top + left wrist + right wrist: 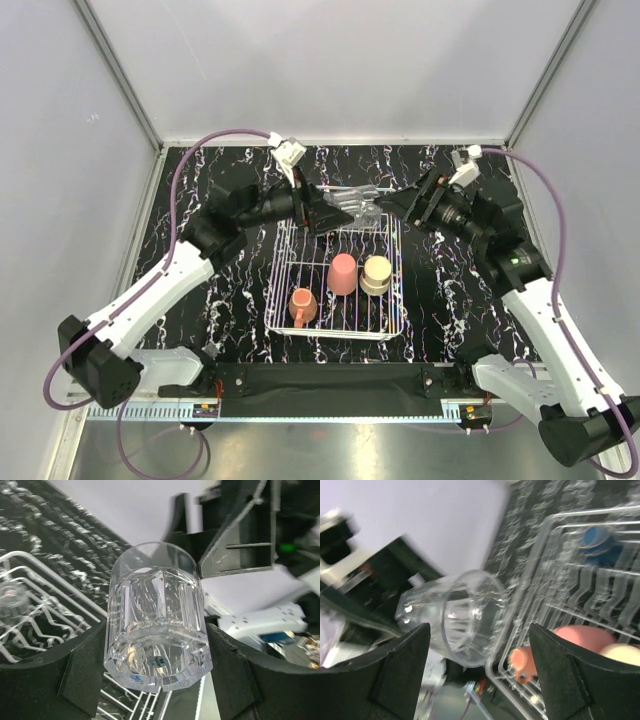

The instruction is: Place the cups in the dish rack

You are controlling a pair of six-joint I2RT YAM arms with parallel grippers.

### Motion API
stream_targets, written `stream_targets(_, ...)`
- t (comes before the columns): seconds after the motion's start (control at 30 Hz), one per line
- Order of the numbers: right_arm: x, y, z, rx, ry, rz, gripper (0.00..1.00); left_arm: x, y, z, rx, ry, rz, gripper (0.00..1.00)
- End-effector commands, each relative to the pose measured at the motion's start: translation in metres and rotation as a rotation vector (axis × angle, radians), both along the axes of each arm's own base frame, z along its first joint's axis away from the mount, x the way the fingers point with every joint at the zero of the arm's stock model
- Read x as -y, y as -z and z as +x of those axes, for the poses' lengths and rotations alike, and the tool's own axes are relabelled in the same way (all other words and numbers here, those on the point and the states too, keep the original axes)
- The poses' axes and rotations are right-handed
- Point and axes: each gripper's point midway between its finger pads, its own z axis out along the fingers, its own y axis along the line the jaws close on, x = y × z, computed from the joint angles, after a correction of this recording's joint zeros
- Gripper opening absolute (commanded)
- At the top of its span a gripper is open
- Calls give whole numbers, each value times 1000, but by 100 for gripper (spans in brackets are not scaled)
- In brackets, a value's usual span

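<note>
My left gripper [322, 212] is shut on a clear glass [356, 207] and holds it on its side above the far end of the white wire dish rack [283, 268]. In the left wrist view the glass [157, 625] sits between both black fingers [85, 670]. My right gripper [396, 204] is open and empty, facing the glass's mouth [457, 615] from the right, close to it. A pink tumbler [343, 272], a cream cup [376, 274] and an orange mug [302, 304] stand in the rack. A dark blue cup [596, 539] and a second clear glass [12, 597] also lie in the rack.
The rack stands mid-table on a black marbled top [440, 290]. White walls [340, 70] close the back and sides. Both arms meet over the rack's far edge. A black strip [330, 378] runs along the near table edge.
</note>
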Motion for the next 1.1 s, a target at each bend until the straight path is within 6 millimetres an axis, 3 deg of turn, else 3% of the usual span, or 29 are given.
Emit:
stream_targets(0.0,77,39,19,-134,423,-325,86,-1,-8,24,44,-100,94,0)
stream_targets(0.1,127,55,15,-224,679,-428,85,9,14,28,11,-112,226,0)
stream_targets(0.13,137,53,12,-232,727,-429,85,13,19,21,-7,-101,270,0)
stream_targets(0.2,156,57,6,-256,810,-477,85,13,31,28,-2,-157,338,0)
stream_targets(0.3,168,57,-1,-282,862,-515,84,15,44,25,-9,-212,431,0)
stream_targets(0.37,172,59,-4,-300,868,-543,84,13,57,27,-29,-255,499,0)
stream_targets(0.53,175,65,-5,-322,872,-575,84,33,86,3,-27,-233,648,0)
stream_targets(0.67,176,69,-7,-325,868,-587,84,38,94,-11,72,-281,773,0)
stream_targets(0.7,176,69,-7,-322,870,-590,85,42,93,-22,109,-262,799,0)
stream_targets(0.87,177,70,-8,-316,867,-600,85,46,103,-35,226,-268,917,0)
stream_targets(1.07,176,72,-6,-318,857,-614,85,57,120,-53,244,-188,989,0)
